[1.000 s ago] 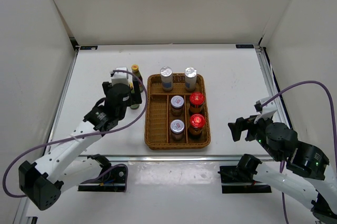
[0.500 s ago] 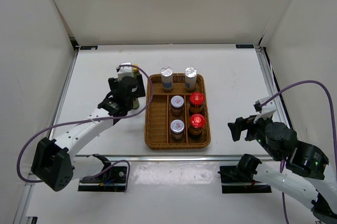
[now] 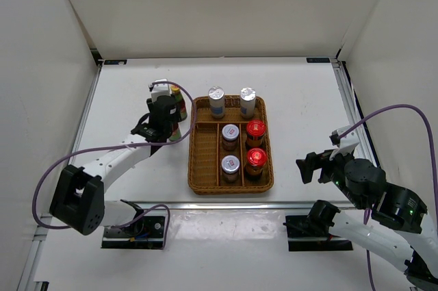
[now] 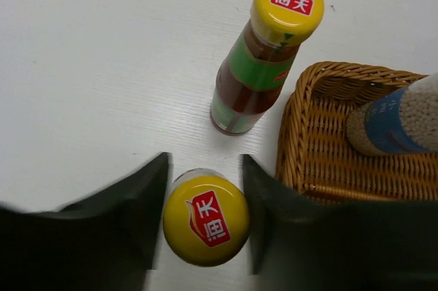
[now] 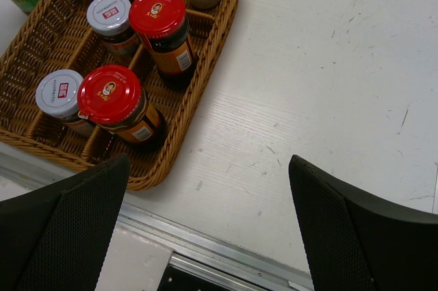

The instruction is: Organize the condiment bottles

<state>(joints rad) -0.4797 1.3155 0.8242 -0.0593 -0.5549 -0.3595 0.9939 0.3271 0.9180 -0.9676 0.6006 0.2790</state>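
Note:
Two yellow-capped, green-necked bottles stand on the table just left of the wicker tray (image 4: pixel 308 147). My left gripper (image 4: pixel 204 202) is closing on the nearer bottle (image 4: pixel 205 219), one finger on each side of its cap. The farther bottle (image 4: pixel 263 65) stands free beyond it. In the top view my left gripper (image 3: pixel 170 123) hides most of the nearer bottle; the other bottle (image 3: pixel 179 101) shows beside it. The tray (image 3: pixel 198 168) holds two white shakers (image 3: pixel 217 101), two silver-lidded jars (image 3: pixel 230 133) and two red-lidded jars (image 3: pixel 255 129). My right gripper (image 5: pixel 209 229) hangs open over bare table, right of the tray.
The tray's left column (image 3: pixel 204 150) has nothing in it. White walls enclose the table on three sides. A metal rail (image 5: pixel 226 250) runs along the near edge below my right gripper.
My left arm moved toward the tray's left side, came down over the nearer yellow-capped bottle, and its jaws began to close from wide open onto it. The right arm has not moved.

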